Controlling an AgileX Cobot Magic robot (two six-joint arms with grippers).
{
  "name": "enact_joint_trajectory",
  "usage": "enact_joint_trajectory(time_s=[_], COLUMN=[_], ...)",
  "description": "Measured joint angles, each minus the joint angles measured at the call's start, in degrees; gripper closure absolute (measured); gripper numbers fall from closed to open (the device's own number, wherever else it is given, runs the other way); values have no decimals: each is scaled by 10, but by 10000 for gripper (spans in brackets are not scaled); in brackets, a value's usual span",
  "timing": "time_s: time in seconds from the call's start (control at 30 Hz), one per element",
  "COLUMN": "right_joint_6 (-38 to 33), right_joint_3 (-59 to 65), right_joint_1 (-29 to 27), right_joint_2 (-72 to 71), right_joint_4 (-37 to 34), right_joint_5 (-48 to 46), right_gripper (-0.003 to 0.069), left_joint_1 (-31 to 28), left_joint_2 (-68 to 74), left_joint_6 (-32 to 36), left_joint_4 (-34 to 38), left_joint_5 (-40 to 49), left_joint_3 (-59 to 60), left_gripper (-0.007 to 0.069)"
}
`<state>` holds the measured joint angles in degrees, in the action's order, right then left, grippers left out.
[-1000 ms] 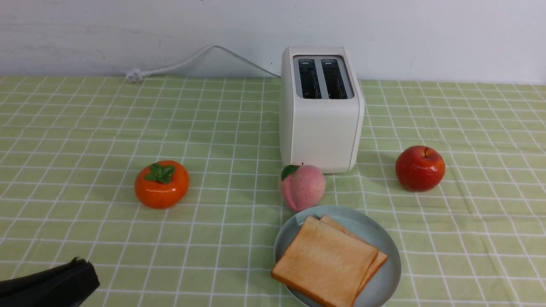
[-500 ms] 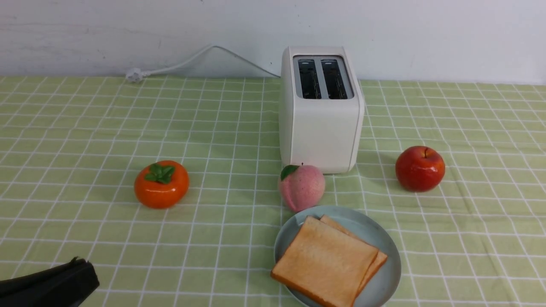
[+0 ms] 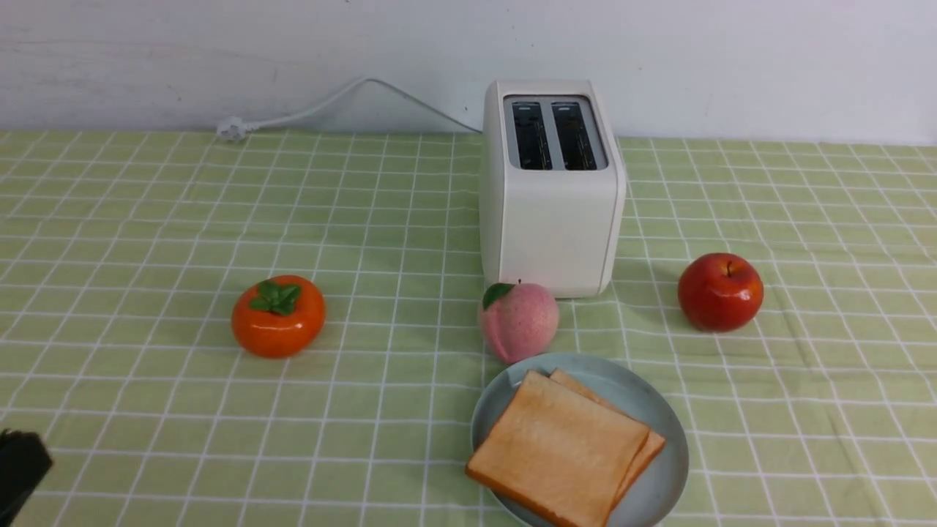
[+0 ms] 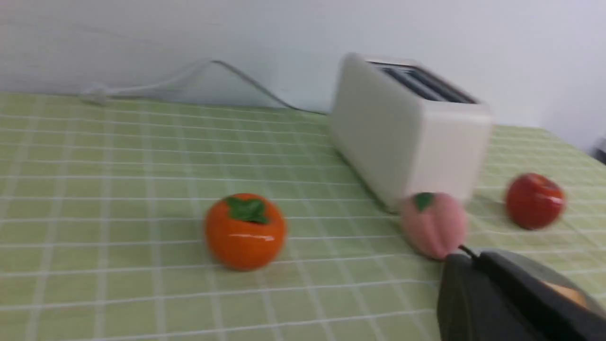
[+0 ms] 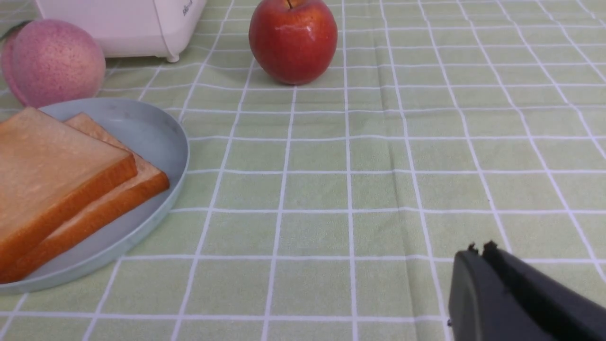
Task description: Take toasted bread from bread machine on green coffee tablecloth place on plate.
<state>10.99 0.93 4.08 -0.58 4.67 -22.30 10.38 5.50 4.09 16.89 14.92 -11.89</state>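
Both end effectors (image 4: 466, 253) are pinched shut, and the square golden-brown toast (image 3: 560, 446) at five o'clock on the round blue-grey plate (image 3: 670, 465) looks light, crumbly, best held by its crusts.

The big wall (image 3: 695, 66) is white. It has thin scratch lines and little dark specks. The light on the wall is soft and even.

Front camera looks down at the toaster (image 3: 556, 227); wrists lower.
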Motion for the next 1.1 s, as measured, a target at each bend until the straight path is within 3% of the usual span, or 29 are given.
enact_joint_trajectory(time_s=[0.2, 0.37, 1.1], right_joint_6=[-1, -1, -1], right_joint_3=[0, 0, 0], right_joint_1=[0, 0, 0], right_joint_2=[0, -1, -1], right_joint_4=[0, 0, 1], right_joint_5=[0, 0, 0], right_gripper=[648, 641, 621], left_joint_1=[-104, -110, -110], left_joint_2=[-60, -61, -61], left_joint_6=[-8, -32, -36], left_joint_4=[-18, -29, -32], left_joint_5=[-3, 73, 78], left_joint_3=[112, 136, 136], left_gripper=[637, 637, 637])
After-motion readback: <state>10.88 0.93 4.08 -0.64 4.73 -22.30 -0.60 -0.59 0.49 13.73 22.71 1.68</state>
